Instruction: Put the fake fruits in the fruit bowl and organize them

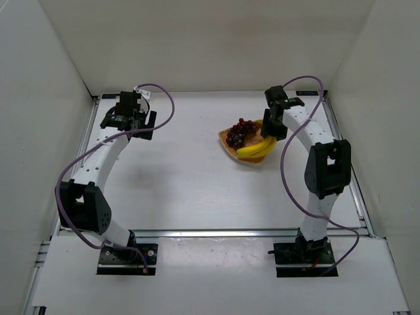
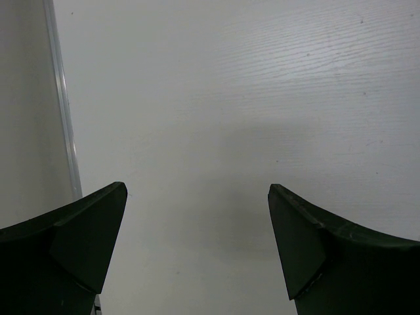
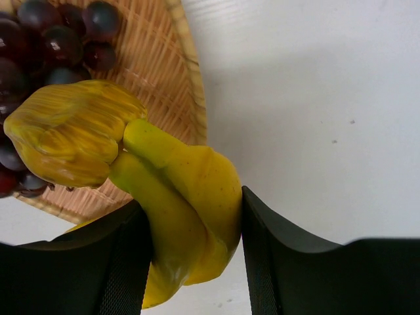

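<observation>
Plainly, the right end effector (image 3: 192, 203) has its two fingers closed against the banana (image 3: 197, 177), one on each side and both touching the yellow skin. The grip sits just outside the bowl (image 3: 190, 72), past its lighter rim and above bare table (image 3: 315, 98). From there the banana runs back over the rim, and its lumpy stem end lies above the weave beside the grapes (image 3: 46, 39). The wrist view does not show whether the banana rests on the bowl or hangs a little above it. Its far tips drop behind the fingers and out of the bottom of that view. The grapes are in the bowl, in the part away from the grip, but the top and left edges of the wrist view cut them off. Only one side of the bowl shows there. From above, most of the bowl shows, with the grapes in its far half and the banana across its near right side. The right wrist covers the fingers and the gripped end.

The left end effector (image 2: 197, 189) is well to the left of the bowl, fingers spread wide with only table between them. A pale strip (image 2: 62, 98) runs up the left side of its view, which shows neither bowl nor fruit
</observation>
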`<state>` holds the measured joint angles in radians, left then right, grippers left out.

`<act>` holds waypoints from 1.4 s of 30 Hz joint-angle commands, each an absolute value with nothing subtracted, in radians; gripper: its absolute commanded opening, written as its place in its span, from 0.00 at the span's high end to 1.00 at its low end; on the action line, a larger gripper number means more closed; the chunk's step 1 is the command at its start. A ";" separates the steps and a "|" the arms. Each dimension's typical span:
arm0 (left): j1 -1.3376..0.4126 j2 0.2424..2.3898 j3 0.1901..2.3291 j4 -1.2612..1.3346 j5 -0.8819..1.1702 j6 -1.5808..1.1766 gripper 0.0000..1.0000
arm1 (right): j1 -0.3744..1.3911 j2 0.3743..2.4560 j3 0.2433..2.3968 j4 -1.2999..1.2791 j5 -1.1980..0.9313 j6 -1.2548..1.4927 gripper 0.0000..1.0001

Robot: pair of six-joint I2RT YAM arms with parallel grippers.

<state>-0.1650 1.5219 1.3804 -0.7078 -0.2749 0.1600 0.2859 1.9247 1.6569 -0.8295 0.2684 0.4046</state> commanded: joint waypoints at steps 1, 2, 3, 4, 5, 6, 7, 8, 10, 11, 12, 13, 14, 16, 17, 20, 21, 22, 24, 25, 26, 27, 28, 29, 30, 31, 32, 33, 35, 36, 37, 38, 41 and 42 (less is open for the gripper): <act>-0.155 1.477 1.378 -0.724 -0.287 0.149 0.00 | 0.275 1.942 1.732 -0.787 0.190 0.354 0.59; -0.155 1.477 1.378 -0.724 -0.287 0.149 0.00 | 0.275 1.942 1.742 -0.787 0.178 0.354 0.56; -0.155 1.477 1.378 -0.724 -0.287 0.149 0.00 | 0.275 1.942 1.743 -0.776 0.166 0.354 0.54; -0.155 1.477 1.378 -0.724 -0.287 0.149 0.00 | 0.275 1.942 1.743 -0.766 0.166 0.354 0.52; -0.155 1.477 1.378 -0.724 -0.287 0.149 0.00 | 0.275 1.942 1.743 -0.765 0.157 0.354 0.51; -0.155 1.477 1.378 -0.733 -0.287 0.149 0.00 | 0.275 1.942 1.752 -0.756 0.156 0.354 0.49; -0.155 1.477 1.378 -0.733 -0.287 0.149 0.00 | 0.275 1.954 1.752 -0.756 0.147 0.354 0.44; -0.155 1.486 1.378 -0.733 -0.287 0.149 0.00 | 0.275 1.954 1.765 -0.756 0.147 0.354 0.38; -0.155 1.486 1.387 -0.733 -0.287 0.149 0.00 | 0.275 1.980 1.798 -0.799 0.169 0.354 0.11; -0.146 1.486 1.396 -0.733 -0.287 0.149 0.00 | 0.275 1.980 1.808 -0.816 0.178 0.344 0.04; -0.146 1.486 1.396 -0.742 -0.287 0.149 0.00 | 0.275 1.968 1.809 -0.827 0.178 0.344 0.00; -0.146 1.486 1.405 -0.742 -0.287 0.149 0.00 | 0.275 1.951 1.809 -0.827 0.204 0.344 0.00; -0.146 1.486 1.405 -0.742 -0.287 0.149 0.00 | 0.275 1.930 1.796 -0.827 0.204 0.344 0.00; -0.126 1.476 1.405 -0.742 -0.287 0.149 0.00 | 0.264 1.838 1.781 -0.827 0.216 0.353 0.00; -0.126 1.476 1.405 -0.742 -0.287 0.149 0.00 | 0.240 1.756 1.752 -0.827 0.216 0.366 0.00; -0.078 1.456 1.405 -0.752 -0.264 0.130 0.00 | 0.166 1.608 1.666 -0.790 0.216 0.380 0.00; -0.065 1.447 1.405 -0.752 -0.255 0.130 0.00 | 0.138 1.507 1.585 -0.778 0.216 0.396 0.00; -0.051 1.447 1.405 -0.752 -0.246 0.120 0.00 | 0.105 1.459 1.542 -0.764 0.216 0.411 0.00; -0.012 1.437 1.382 -0.752 -0.230 0.095 0.00 | -0.009 1.333 1.453 -0.764 0.225 0.422 0.00; -0.002 1.437 1.382 -0.752 -0.230 0.095 0.00 | -0.050 1.295 1.407 -0.764 0.225 0.422 0.00; 0.018 1.437 1.371 -0.752 -0.230 0.080 0.00 | -0.128 1.228 1.311 -0.764 0.241 0.422 0.00; 0.028 1.437 1.362 -0.762 -0.230 0.066 0.00 | -0.167 1.195 1.266 -0.764 0.241 0.422 0.00; 0.028 1.437 1.362 -0.762 -0.230 0.066 0.00 | -0.204 1.168 1.226 -0.764 0.215 0.422 0.00; 0.041 1.428 1.353 -0.772 -0.209 0.052 0.00 | -0.265 1.111 1.151 -0.764 0.190 0.422 0.00; 0.055 1.428 1.342 -0.772 -0.193 0.043 0.00 | -0.287 1.085 1.119 -0.764 0.172 0.422 0.00; 0.055 1.419 1.342 -0.772 -0.177 0.043 0.00 | -0.311 1.036 1.088 -0.764 0.158 0.422 0.00; 0.066 1.407 1.333 -0.772 -0.166 0.043 0.00 | -0.311 1.014 1.059 -0.764 0.158 0.422 0.00; 0.075 1.407 1.333 -0.772 -0.166 0.034 0.00 | -0.311 0.996 1.008 -0.764 0.158 0.422 0.00; 0.086 1.407 1.344 -0.772 -0.166 0.034 0.00 | -0.311 0.951 0.964 -0.764 0.170 0.443 0.00; 0.097 1.407 1.353 -0.772 -0.166 0.025 0.00 | -0.311 0.940 0.945 -0.755 0.181 0.443 0.00; 0.097 1.407 1.353 -0.782 -0.155 0.025 0.00 | -0.311 0.928 0.921 -0.755 0.181 0.454 0.00; 0.097 1.407 1.353 -0.782 -0.155 0.015 0.00 | -0.311 0.928 0.911 -0.755 0.181 0.454 0.00; 0.109 1.396 1.362 -0.782 -0.131 0.015 0.00 | -0.311 0.919 0.911 -0.755 0.181 0.463 0.00; 0.109 1.396 1.353 -0.782 -0.130 0.015 0.00 | -0.311 0.919 0.902 -0.755 0.190 0.463 0.00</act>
